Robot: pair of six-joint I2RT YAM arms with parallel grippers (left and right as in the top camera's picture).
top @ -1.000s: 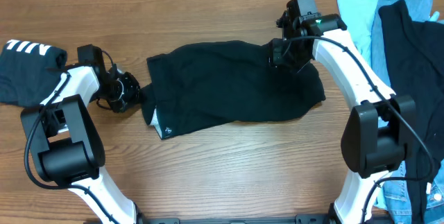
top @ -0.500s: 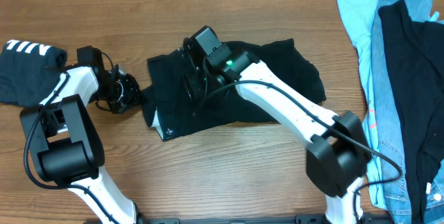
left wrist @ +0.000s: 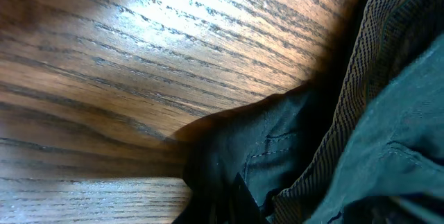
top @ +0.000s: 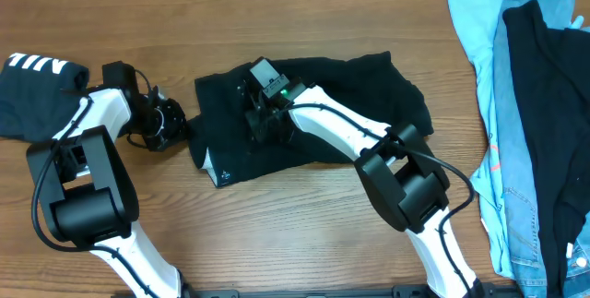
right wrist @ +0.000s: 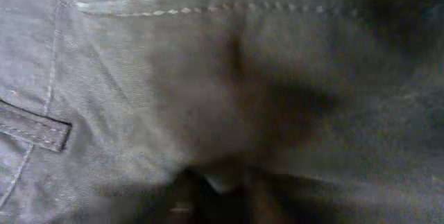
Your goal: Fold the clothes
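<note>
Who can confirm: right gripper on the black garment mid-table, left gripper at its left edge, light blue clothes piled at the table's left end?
One error: the overhead view shows the light blue clothes at the right end of the table, not the left. The rest holds: right gripper on the black garment, left gripper at its left edge.

No legible text (label [top: 218,174] unreadably small)

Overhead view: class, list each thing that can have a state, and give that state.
black garment, spread out, rumpled
left gripper, at its left edge, grip unclear
right gripper, down on it, grip unclear
white-printed black garment, folded
right-hand clothes pile, unfolded, overlapping
</note>
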